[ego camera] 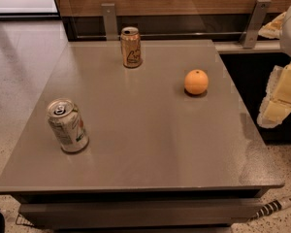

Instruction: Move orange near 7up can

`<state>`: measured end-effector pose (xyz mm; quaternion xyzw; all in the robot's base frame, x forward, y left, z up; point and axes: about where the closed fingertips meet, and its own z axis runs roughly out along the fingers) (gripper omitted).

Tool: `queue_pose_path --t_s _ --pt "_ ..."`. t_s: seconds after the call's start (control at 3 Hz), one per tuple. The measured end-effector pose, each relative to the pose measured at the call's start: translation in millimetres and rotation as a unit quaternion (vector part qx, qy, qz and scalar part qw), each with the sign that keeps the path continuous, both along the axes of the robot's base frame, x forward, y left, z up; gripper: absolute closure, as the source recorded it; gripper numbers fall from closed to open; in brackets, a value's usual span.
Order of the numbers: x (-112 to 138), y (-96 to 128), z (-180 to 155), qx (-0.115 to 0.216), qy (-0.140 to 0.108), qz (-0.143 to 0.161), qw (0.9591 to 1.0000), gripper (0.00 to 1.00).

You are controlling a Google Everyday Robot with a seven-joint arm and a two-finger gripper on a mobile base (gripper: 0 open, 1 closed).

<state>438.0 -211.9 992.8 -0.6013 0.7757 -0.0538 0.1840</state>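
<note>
- Orange (196, 81) sits well right of the 7up can (68, 126), further back.
- Gripper (275, 109) hangs even further right of the can; it's wide open.
- Off-centre grab could send it rolling away.

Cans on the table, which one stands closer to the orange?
The tan-gold can at the back; the silvery can with green markings stands front-left, farther from the orange. The gripper hangs right of the table.

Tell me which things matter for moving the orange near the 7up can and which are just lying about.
For the job: orange; 7up can; gripper, off the right edge of the table.
Just lying about: tan-gold can, at the table's back.
</note>
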Motion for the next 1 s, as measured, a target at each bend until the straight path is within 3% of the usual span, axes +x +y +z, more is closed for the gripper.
queue_pose_path --t_s 0.33,0.67,1.0 --pt "0.0 0.0 0.1 0.000 0.000 0.000 1.0000 0.00" --pt "16.7 -7.6 1.1 0.011 -0.017 -0.007 0.9998 0.00" --pt "47.5 -24.7 -11.1 0.061 -0.049 -0.033 0.9964 0.00"
